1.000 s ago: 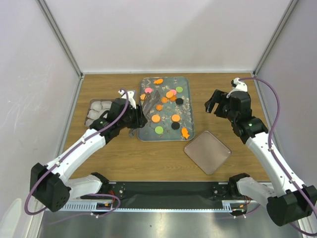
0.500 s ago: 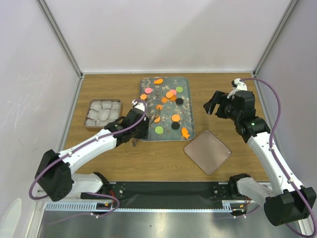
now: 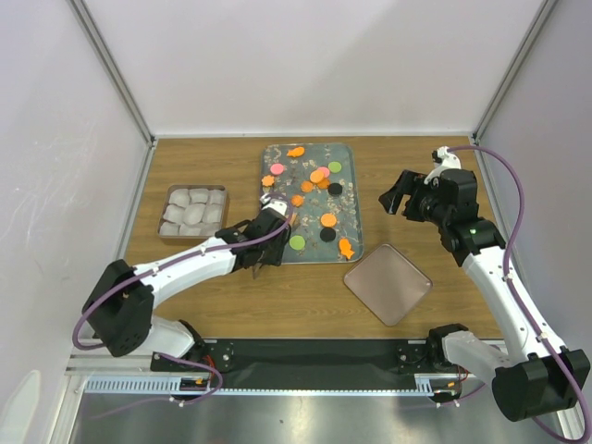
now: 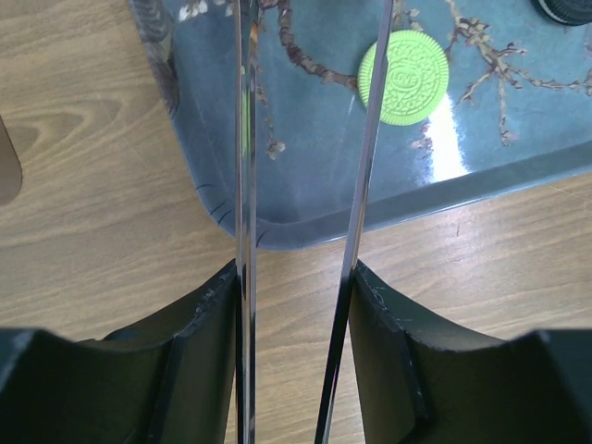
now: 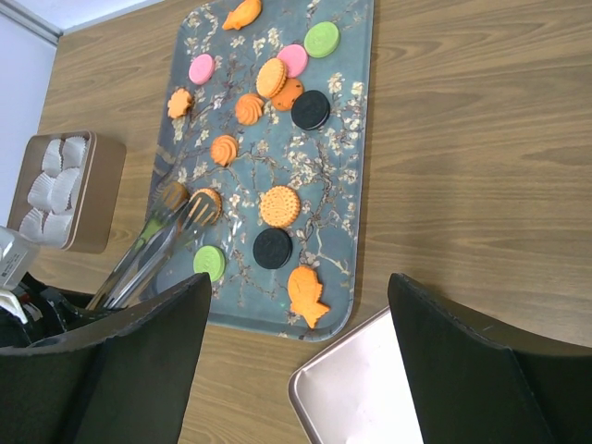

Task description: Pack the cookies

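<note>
Ahead of jaws (rightward) — green cookie (image 4: pixel 404 76)

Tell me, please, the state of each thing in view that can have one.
left tool, shut on tongs
right tool, open, empty
tongs, blades apart over tray
box, open, paper cups empty
lid, off, flat on table
cookies, loose on tray, none boxed

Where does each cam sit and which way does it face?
Top: above and behind, looking down on the table; left arm, right arm whole.
Left wrist: looks along the tongs in its jaws at the tray corner.
Right wrist: looks down across the tray; its open jaws frame the bottom.
Shared: the tray's near green cookie shows in all three.
</note>
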`<state>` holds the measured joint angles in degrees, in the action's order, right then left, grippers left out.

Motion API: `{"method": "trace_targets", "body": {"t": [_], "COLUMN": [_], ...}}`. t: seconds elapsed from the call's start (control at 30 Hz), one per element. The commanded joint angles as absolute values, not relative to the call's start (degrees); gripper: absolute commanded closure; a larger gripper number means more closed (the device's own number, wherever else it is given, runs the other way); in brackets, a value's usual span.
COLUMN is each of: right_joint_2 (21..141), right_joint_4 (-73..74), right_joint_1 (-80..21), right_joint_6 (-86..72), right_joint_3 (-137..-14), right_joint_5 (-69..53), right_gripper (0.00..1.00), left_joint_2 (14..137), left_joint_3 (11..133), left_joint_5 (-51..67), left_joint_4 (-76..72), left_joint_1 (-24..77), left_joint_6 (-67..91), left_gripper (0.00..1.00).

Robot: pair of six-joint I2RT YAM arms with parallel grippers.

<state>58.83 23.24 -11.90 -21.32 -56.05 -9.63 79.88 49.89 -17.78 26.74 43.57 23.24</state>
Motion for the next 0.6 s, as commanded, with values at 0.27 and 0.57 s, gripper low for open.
{"method": "trace_targets", "body": {"t": [0.27, 0.57], "right_joint_2": [58.8, 58.8], "right_joint_4": [21.36, 21.36], "right_joint_1": [-11.16, -11.07], "right_joint_6": [-20.48, -20.39], "right_joint_3": [-56.16, -55.99], "right_joint_5": [-11.07, -11.6], "right_gripper": [0.16, 0.16], "left_joint_2": [83.67, 84.73], "left_joint_3": [55.63, 56.16], "left_joint_5": [-23.37, -25.14], "left_joint_4": [27.95, 30.5], "left_joint_1": [46.49, 47.46], "left_joint_6": [21.44, 22.24], "left_gripper": [0.48, 0.48]}}
